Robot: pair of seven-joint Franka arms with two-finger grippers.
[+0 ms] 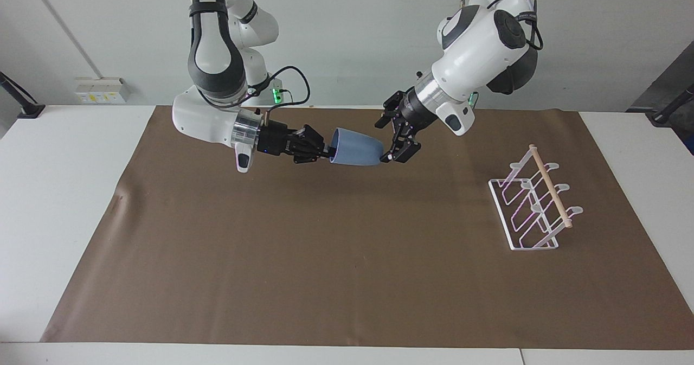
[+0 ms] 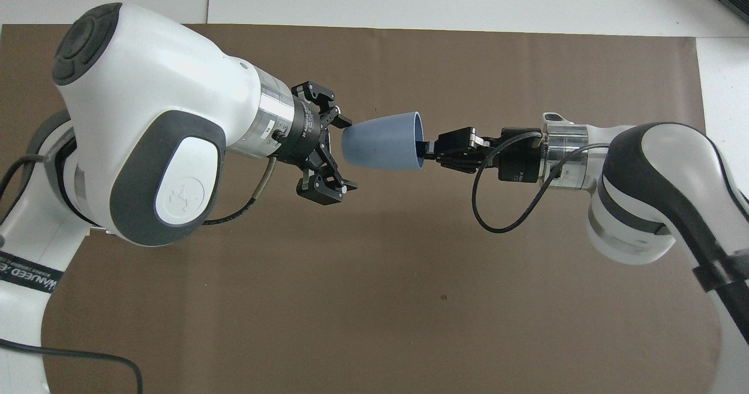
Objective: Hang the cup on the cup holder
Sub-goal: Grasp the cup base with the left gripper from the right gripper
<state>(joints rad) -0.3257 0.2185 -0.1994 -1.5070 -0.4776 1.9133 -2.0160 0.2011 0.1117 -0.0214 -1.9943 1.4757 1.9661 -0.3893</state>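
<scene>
**Cup held out between two grippers**

The right gripper (image 1: 327, 153) pinched the rim of the matte blue-grey tapered cup (image 1: 355, 148), held sideways above the brown-covered counter (image 1: 325, 256). The left gripper's (image 1: 391, 137) fingers stood wide apart around its base.

I see a plain white wall (image 1: 347, 34), a white table (image 1: 59, 191) under a brown mat (image 1: 336, 256), a wall socket box (image 1: 102, 90), even soft light.
</scene>
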